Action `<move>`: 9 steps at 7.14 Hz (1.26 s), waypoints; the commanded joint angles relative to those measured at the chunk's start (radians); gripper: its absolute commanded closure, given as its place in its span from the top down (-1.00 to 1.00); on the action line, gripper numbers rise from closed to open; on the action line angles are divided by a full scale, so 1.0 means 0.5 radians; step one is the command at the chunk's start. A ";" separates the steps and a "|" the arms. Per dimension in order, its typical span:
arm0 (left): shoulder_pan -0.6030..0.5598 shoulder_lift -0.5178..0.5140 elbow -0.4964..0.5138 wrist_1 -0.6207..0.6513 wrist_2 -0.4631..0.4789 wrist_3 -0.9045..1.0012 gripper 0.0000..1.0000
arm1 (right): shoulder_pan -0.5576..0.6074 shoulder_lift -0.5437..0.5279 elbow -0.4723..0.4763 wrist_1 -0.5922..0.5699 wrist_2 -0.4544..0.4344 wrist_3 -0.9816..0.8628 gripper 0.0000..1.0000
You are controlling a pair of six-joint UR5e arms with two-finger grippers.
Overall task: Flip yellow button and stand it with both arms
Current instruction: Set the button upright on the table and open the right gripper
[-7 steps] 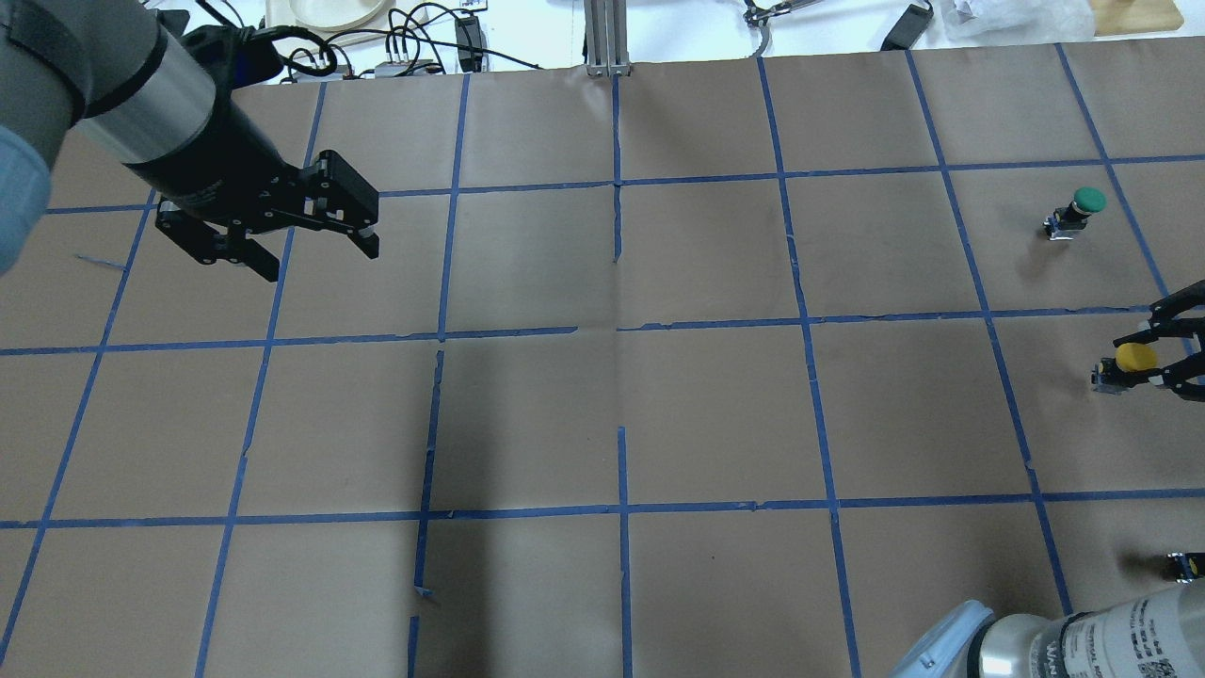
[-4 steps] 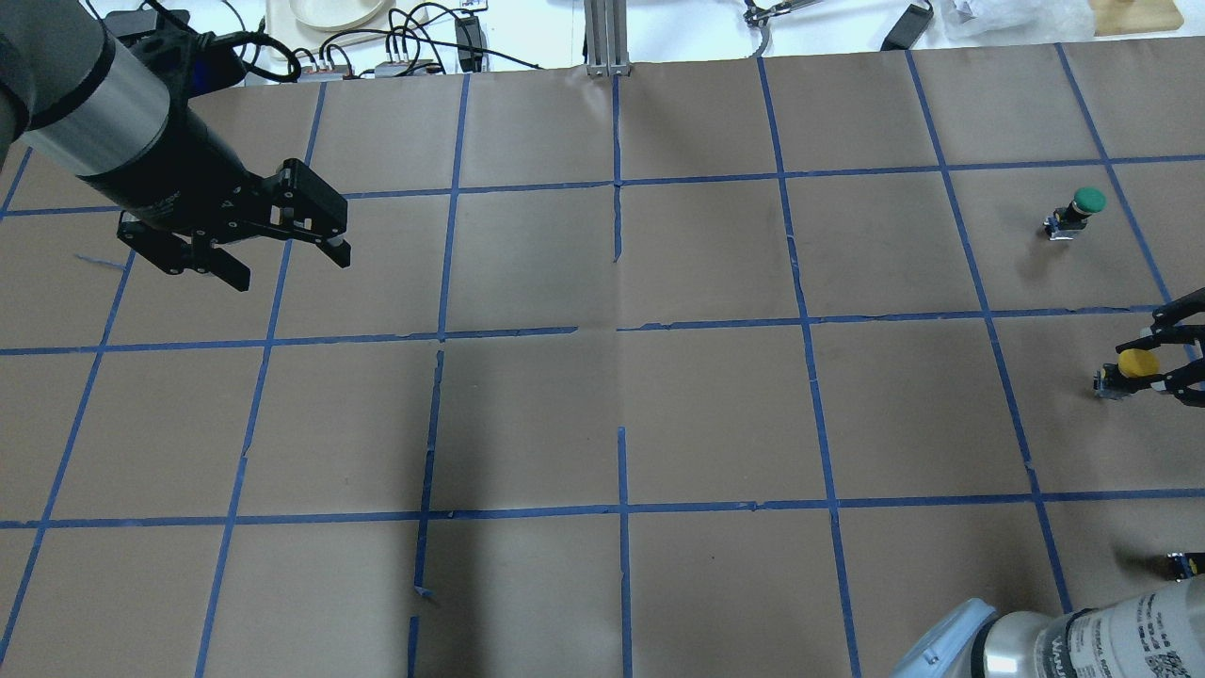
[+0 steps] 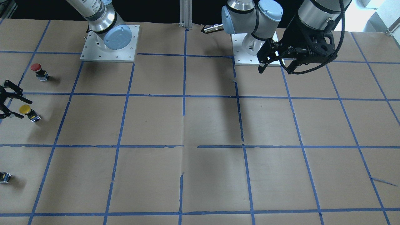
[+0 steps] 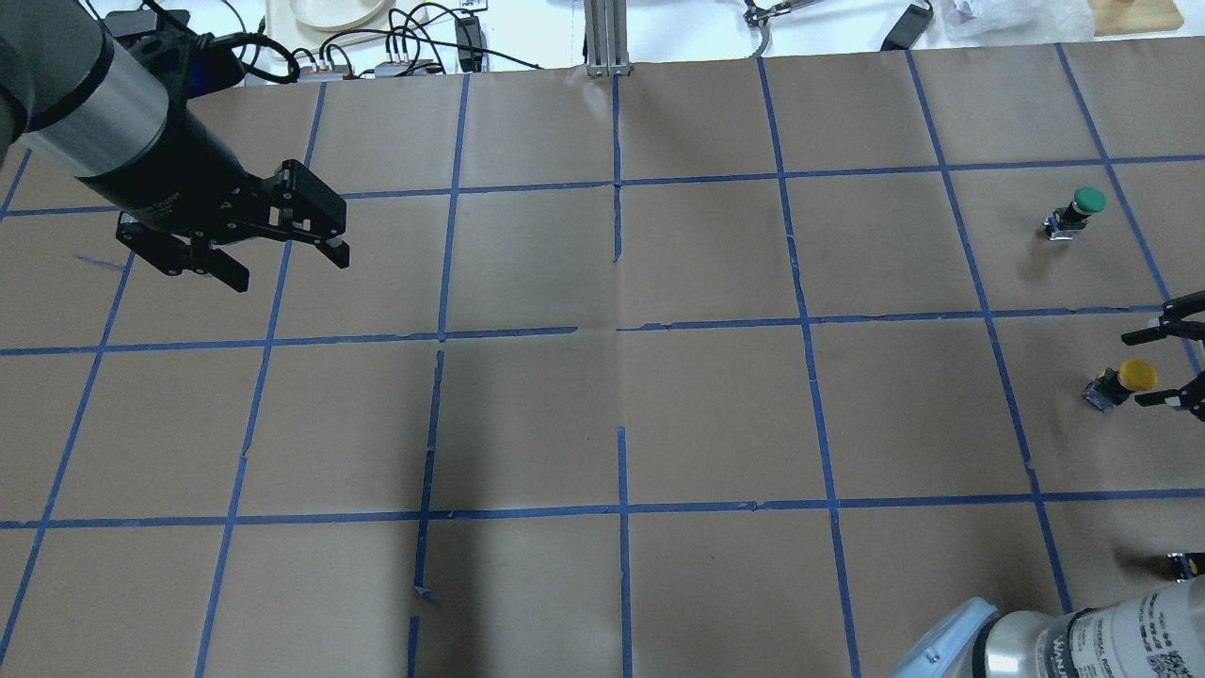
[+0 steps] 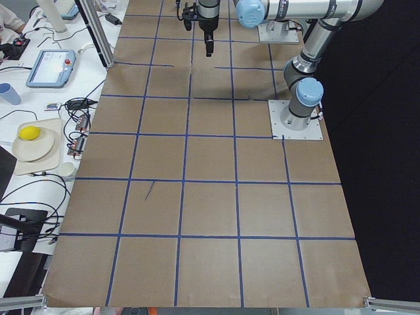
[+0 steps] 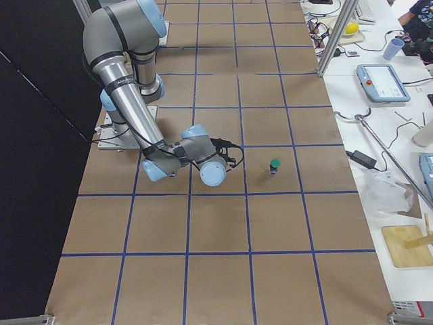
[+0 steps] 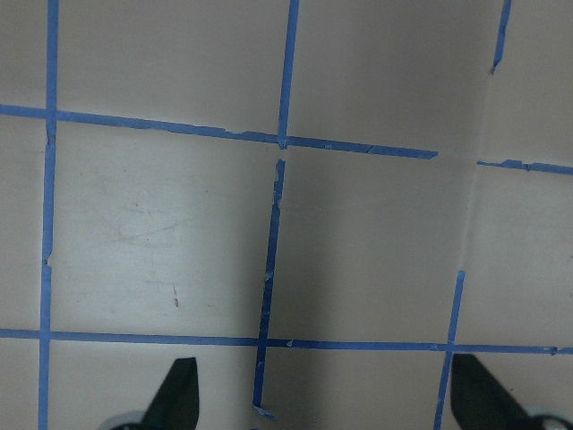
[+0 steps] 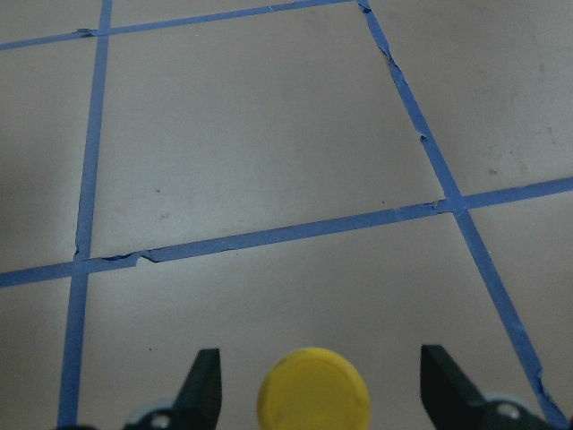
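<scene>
Brown paper (image 4: 715,414) ruled into squares with blue tape (image 4: 621,508) covered the whole table. At the paper's edge on the robot's right side, the right gripper (image 4: 1133,369) reached in with its fingers (image 8: 208,394) spread wide and clamped on nothing. The yellow button (image 4: 1120,381) stood in the gap between them. It rested on its boxy body with the round cap turned up. From the right wrist camera the cap sat roughly midway between the two fingertips, with a strip of bare paper on each side, so neither finger touched it.

Outside one of those fingers, well apart from it, a second button (image 4: 1078,212) also stood upright. Its cap read green from overhead. Outside the other finger, farther off and almost at the edge of the overhead view, stood a red-capped button.

The left gripper (image 4: 287,268) hung above the paper on the opposite side of the table. Its fingers (image 7: 182,394) were parted wide and held nothing. The left wrist camera showed only paper and a crossing of tape lines beyond the tips. The yellow button was well apart from these fingers, most of the table's width away.
</scene>
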 commanded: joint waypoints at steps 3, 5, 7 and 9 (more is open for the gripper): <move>0.003 -0.001 0.000 0.000 0.002 0.000 0.99 | 0.022 -0.337 0.003 0.003 -0.054 0.495 0.96; 0.003 0.002 0.000 0.000 0.002 0.000 0.99 | 0.159 -0.546 0.003 -0.030 -0.048 1.424 0.99; 0.003 -0.001 0.000 0.000 0.002 0.000 0.99 | 0.542 -0.672 -0.012 -0.201 -0.099 2.384 1.00; 0.003 -0.001 0.000 0.000 0.002 0.000 0.99 | 0.797 -0.672 -0.015 -0.325 -0.216 3.389 1.00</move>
